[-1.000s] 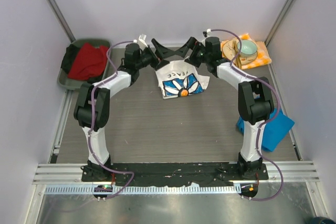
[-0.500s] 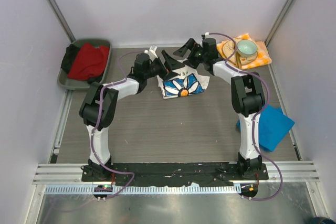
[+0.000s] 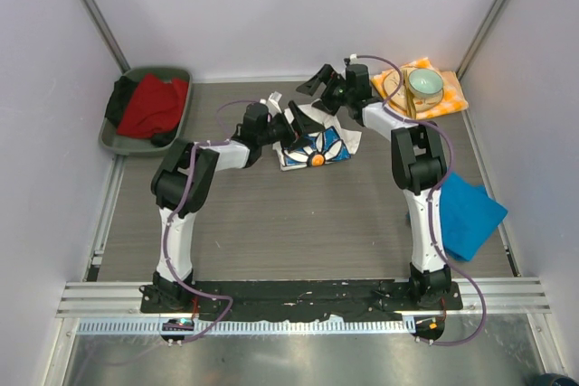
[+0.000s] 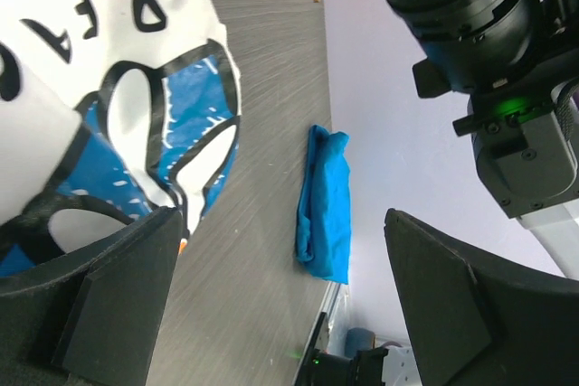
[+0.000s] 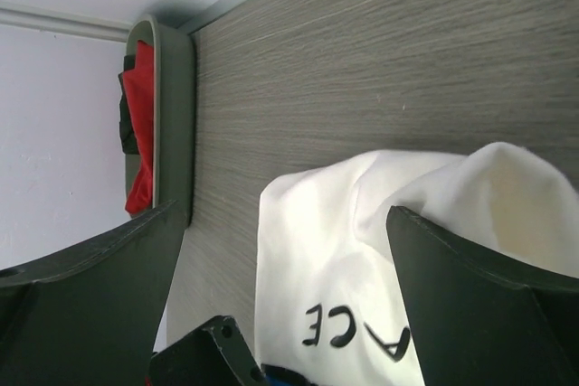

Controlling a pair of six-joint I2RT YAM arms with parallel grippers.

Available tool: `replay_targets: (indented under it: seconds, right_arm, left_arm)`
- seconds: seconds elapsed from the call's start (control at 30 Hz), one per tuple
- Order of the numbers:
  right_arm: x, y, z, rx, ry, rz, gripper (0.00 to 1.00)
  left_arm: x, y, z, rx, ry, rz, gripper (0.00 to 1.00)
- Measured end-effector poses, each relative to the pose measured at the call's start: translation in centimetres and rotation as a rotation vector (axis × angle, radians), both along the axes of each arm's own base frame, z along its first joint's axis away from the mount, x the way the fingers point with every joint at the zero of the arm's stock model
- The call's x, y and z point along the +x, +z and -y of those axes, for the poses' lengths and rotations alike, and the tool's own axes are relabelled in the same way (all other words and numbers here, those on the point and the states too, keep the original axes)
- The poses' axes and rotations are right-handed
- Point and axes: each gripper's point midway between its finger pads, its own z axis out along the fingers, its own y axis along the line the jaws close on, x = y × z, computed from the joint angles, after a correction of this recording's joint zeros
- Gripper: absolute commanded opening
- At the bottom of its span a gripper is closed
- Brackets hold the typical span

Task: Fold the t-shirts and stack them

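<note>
Top external view puts the left gripper (image 3: 298, 124) right at the left edge of the daisy shirt (image 3: 318, 144), reaching sideways over it, while the right gripper (image 3: 317, 85) hangs just beyond the shirt's far edge; the cloth lies to the right of the left gripper and toward the robot from the right one. Both grippers are spread wide: in the left wrist view the printed cloth lies well below the fingers (image 4: 109, 305) without being touched, and in the right wrist view the white part of the shirt sits below and between the fingers (image 5: 488, 296), untouched as far as I can tell. The shirt is a partly folded bundle, a little wider across than deep, and the left gripper looks the nearer for the next grab. The blue shirt (image 3: 466, 214) lies well apart, back toward the robot and out to the right of the right gripper. Off to the left of the left gripper a green bin (image 3: 167, 70) holds red cloth (image 3: 149, 104); just right of the right gripper a bowl (image 3: 425, 85) stands on the checked napkin (image 3: 450, 97)
</note>
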Motion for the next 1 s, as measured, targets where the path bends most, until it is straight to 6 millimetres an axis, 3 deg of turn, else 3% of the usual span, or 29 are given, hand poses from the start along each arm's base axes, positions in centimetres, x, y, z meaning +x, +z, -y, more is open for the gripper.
replay_targets:
  seconds: [0.17, 0.4, 0.67, 1.0]
  right_arm:
    - [2.0, -1.7, 0.5, 0.004, -0.008, -0.002, 1.0]
    - [3.7, -4.7, 2.3, 0.011, -0.031, -0.034, 1.0]
    - [4.7, -4.9, 1.9, 0.03, -0.016, -0.012, 1.0]
    - [5.1, -4.7, 2.0, 0.0, -0.019, 0.0, 1.0]
  left_arm:
    - [0.0, -1.6, 0.0, 0.019, -0.008, -0.009, 0.98]
    - [-0.5, -2.3, -0.1, 0.01, -0.022, 0.007, 0.98]
    - [-1.6, -3.9, -0.4, -0.006, -0.038, 0.029, 0.98]
    - [-2.0, -3.2, -0.2, -0.039, -0.062, 0.045, 1.0]
